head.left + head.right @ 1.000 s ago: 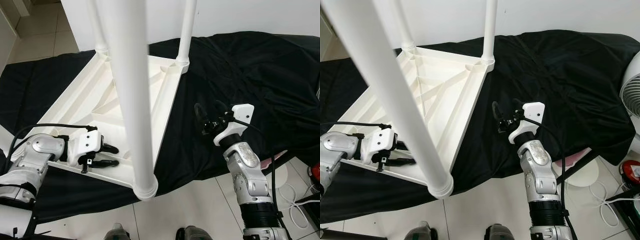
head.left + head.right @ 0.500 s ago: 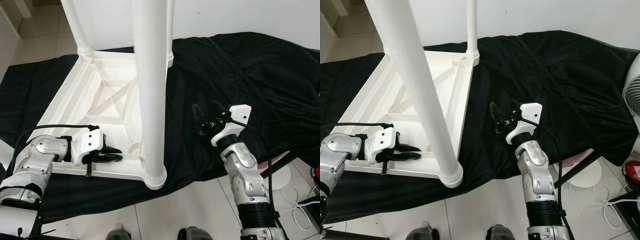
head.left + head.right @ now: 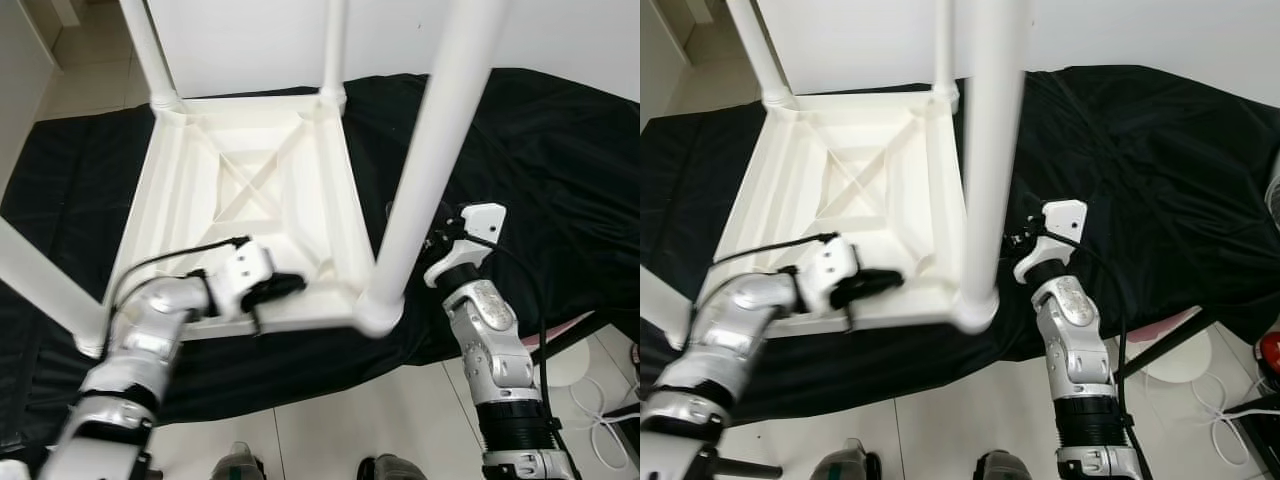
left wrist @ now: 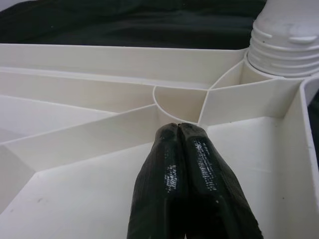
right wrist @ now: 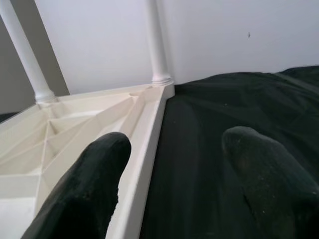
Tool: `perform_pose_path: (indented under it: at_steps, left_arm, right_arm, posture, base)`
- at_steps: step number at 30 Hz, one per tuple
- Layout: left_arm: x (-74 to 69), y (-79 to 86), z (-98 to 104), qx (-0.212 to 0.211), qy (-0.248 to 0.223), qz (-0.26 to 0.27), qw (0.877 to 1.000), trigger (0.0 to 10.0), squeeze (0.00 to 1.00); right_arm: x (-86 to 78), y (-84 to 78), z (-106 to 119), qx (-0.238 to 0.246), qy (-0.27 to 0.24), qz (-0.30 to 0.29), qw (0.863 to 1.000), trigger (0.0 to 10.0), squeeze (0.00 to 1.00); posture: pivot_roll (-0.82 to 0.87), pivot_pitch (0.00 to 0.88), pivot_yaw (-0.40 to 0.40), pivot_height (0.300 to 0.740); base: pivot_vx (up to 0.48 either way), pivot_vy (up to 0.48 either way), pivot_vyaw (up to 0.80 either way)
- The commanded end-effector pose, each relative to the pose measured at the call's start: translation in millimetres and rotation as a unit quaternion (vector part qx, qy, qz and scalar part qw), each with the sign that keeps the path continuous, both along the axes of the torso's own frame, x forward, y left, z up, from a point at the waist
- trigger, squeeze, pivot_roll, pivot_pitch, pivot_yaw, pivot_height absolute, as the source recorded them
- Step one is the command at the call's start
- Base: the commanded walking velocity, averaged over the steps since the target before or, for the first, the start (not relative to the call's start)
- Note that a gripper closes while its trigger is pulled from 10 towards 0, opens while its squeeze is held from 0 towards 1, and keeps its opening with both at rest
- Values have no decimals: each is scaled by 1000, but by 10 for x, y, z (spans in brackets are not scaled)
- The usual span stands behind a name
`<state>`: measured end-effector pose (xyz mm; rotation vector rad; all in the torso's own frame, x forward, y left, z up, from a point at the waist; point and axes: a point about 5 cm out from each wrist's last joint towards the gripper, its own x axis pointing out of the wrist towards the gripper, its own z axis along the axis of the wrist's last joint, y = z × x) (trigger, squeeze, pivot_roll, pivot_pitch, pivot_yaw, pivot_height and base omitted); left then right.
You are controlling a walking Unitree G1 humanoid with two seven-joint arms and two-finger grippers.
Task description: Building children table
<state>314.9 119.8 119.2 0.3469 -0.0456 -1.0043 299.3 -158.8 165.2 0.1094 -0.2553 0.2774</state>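
Table (image 3: 250,190) seen swung round vs 0.5 s ago; left gripper (image 3: 290,285) clenched inside its near rim, right gripper (image 5: 174,164) released beside it.

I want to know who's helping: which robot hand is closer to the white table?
Left. The left gripper rests inside the upturned table, fingers shut. The right gripper hovers beside it, over the black cloth.

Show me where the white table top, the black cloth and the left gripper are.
white table top (image 3: 180,185): left eye view, left rim.
black cloth (image 3: 560,160): left eye view, right part.
left gripper (image 4: 180,130): left wrist view, fingertips.
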Motion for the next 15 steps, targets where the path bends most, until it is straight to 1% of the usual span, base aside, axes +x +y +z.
perform_pose_path:
  at_steps: [1,2,3,4,7,9,10,12,13,14,15]
  left_arm:
    - [106,74,-38,-18,-11,145,989,0,0]
    - [131,53,-20,-15,-20,151,988,3529,0]
    - [131,53,-20,-15,-20,151,988,3529,0]
    - [132,24,6,-10,-29,146,989,10000,0]
    - [115,-3,37,1,-37,130,991,10000,0]
    - [110,-8,41,2,-36,132,991,10000,0]
    - [98,-10,46,-1,-31,126,992,10000,933]
    - [98,-10,46,-1,-31,126,992,10000,933]
    - [86,-12,62,-15,-21,116,993,10000,1000]
    - [86,-12,62,-15,-21,116,993,10000,1000]
    - [57,-30,100,-25,-23,99,994,10000,1000]
  right_arm:
    - [-5,66,-53,3,11,12,1000,10000,0]
    - [-5,85,-61,4,13,14,1000,10000,0]
    - [-5,85,-61,4,13,14,1000,10000,0]
    - [-4,101,-68,5,15,17,1000,10000,0]
    - [-5,117,-77,5,17,19,1000,10000,0]
    - [-4,117,-78,5,17,19,1000,10000,0]
    - [-7,113,-81,5,18,18,1000,10000,0]
    - [-7,113,-81,5,18,18,1000,10000,0]
    - [-13,103,-89,6,20,15,1000,10000,0]
    - [-13,103,-89,6,20,15,1000,10000,0]
    - [-25,85,-101,7,22,10,1000,10000,0]
  posture:
    - [69,58,7,740]
    - [69,61,-1,740]
    - [69,61,-1,740]
    - [68,62,-2,740]
    - [66,61,0,740]
    - [66,61,0,740]
    - [61,59,1,740]
    - [61,59,1,740]
    - [53,59,1,740]
    - [53,59,1,740]
    - [48,55,2,740]
  base:
    - [0,0,0]
    - [0,0,0]
    - [0,0,0]
    - [0,0,0]
    - [0,0,0]
    - [0,0,0]
    - [0,0,0]
    - [0,0,0]
    - [0,0,0]
    - [0,0,0]
    - [0,0,0]
